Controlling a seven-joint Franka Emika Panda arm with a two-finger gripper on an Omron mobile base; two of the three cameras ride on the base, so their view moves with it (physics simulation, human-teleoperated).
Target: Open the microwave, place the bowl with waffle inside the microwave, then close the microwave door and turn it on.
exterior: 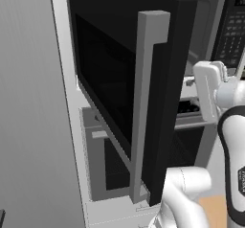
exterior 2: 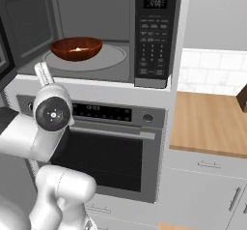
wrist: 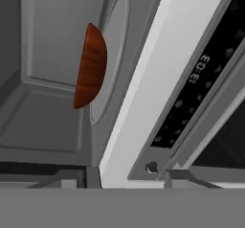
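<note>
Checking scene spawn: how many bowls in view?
1. The brown bowl sits on the turntable inside the open microwave. Others may be hidden behind the microwave door.

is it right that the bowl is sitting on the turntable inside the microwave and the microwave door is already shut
Not quite. The bowl does sit on the turntable inside the microwave, but the microwave door is open, swung well out from the cavity. The left base view shows this.
</note>
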